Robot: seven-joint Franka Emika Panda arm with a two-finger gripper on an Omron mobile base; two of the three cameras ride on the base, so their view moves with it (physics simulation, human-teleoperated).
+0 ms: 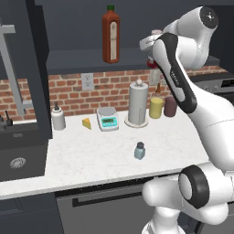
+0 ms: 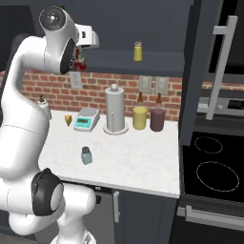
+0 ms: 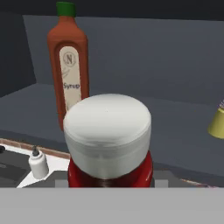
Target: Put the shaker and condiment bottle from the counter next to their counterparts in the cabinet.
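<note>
Brick backsplash and white marbled counter (image 1: 91, 151) make up the station in the left base view; I note the pale blue shaker (image 1: 140, 150) standing upright near the counter's front edge, well apart from the scale (image 1: 108, 118) and paper towel holder (image 1: 138, 104) behind it. On the cabinet (image 1: 82, 59) shelf above, the tall red bottle (image 1: 110, 34) stands upright, and my arm is raised to shelf height just right of it, a patch of red visible below the hand at the shelf's edge. From the right base view, I see the same shaker (image 2: 86, 155) on the counter (image 2: 143, 157), the small yellow shaker (image 2: 137, 51) on the shelf well to the right of the hand, and red showing beneath the hand by the shelf lip. Through the hand view, the condiment bottle (image 3: 108, 140) sits directly before the lens, white cap uppermost; the fingers themselves are hidden, but I judge them clamped on its body since it hangs at shelf level. The tall bottle (image 3: 70, 65) stands beyond it to the left, the yellow shaker (image 3: 217, 123) at the right edge. My recommendation: advance over the shelf, keep the bottle upright, steer beside the tall bottle without touching it, lower until the base is seated, then release.
</note>
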